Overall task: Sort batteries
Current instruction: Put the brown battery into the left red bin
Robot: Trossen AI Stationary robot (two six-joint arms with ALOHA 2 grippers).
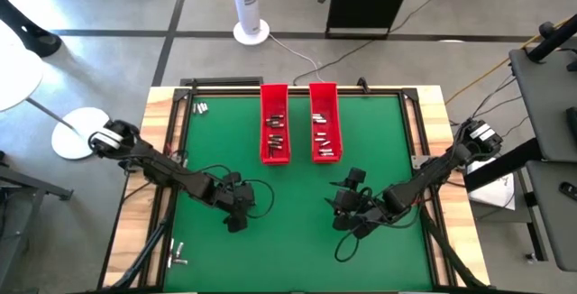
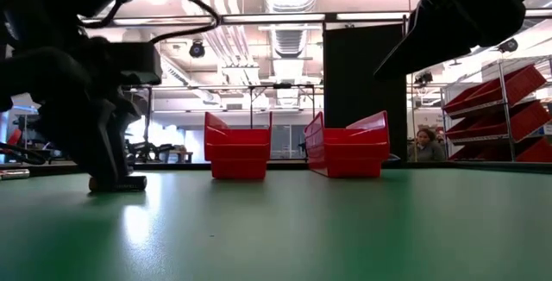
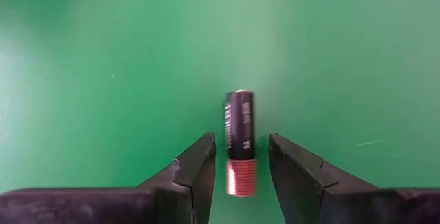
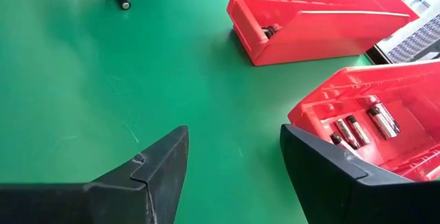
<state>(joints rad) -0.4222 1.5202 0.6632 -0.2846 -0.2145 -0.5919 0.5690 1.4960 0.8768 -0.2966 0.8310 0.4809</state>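
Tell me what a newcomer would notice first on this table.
Two long red plastic trays, the left red tray and the right red tray, stand side by side at the far middle of the green table mat, each holding small batteries. Nearer, the left pincer straddles, fingers apart, a small black cylindrical battery with a copper-coloured end lying on the mat. The right pincer hangs open, empty.

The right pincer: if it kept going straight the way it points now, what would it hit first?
Probably bare green table, since the right pincer points between the two red trays. The nearer tray, holding batteries, sits just beside that line, though depth is unclear.
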